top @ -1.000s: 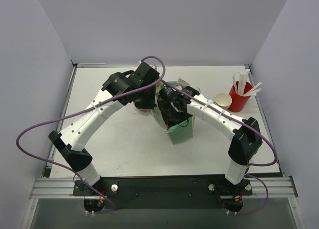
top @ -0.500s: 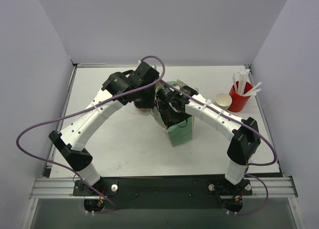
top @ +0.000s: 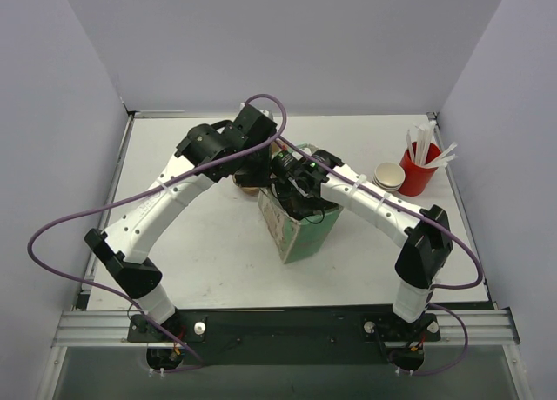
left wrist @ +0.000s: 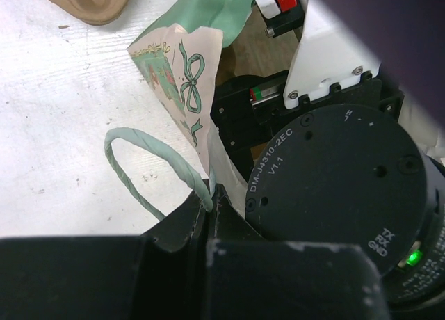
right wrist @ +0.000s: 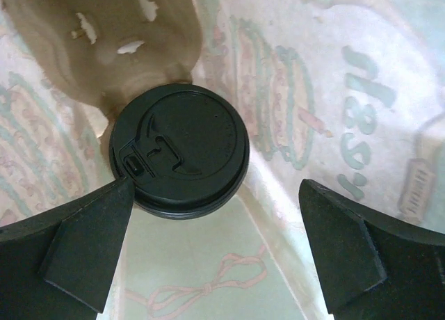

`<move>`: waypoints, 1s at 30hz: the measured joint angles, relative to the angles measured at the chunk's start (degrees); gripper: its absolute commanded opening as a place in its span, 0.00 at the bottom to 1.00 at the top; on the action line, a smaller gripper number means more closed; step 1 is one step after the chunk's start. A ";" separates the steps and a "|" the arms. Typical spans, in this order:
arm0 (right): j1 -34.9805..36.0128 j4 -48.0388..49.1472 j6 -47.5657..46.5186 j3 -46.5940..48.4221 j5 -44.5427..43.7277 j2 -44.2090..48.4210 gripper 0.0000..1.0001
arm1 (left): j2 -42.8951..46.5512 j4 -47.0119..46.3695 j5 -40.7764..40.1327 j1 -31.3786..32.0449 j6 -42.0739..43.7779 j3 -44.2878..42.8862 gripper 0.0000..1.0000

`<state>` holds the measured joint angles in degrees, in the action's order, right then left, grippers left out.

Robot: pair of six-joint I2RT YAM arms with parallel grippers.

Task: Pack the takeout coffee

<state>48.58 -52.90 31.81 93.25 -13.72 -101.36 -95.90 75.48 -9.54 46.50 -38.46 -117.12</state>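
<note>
Your right pincer (right wrist: 215,188) gapes wide, the black-lidded paper coffee cup (right wrist: 177,149) just below it. Your left pincer (left wrist: 208,212) pinches the green paper bag (left wrist: 208,7).

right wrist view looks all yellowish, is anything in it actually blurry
Right wrist view: light apparently filters through the printed green paper bag walls, giving the warm tint; the round black plastic lid is sharp, the open right claw fingers soft-edged. Left wrist view: the left claw is a dark, featureless mass.

One label reads clearly — DM-J4310-2EC V1.1 — on the round black motor housing (left wrist: 334,195).
</note>
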 measured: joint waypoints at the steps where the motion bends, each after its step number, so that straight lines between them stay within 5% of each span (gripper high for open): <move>1: 0.00 -0.11 0.00 0.00 -0.04 0.00 1.00 | -0.04 0.00 0.04 0.00 -0.04 0.00 0.00; 30: -2.54 -1.46 -0.63 0.83 1.11 0.00 1.00 | 2.67 -3.76 1.73 -2.86 0.39 8.26 0.00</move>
<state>46.04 -54.37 31.18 94.08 -12.60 -101.36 -93.23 71.72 -7.81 43.64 -38.06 -108.86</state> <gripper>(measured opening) 0.999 0.032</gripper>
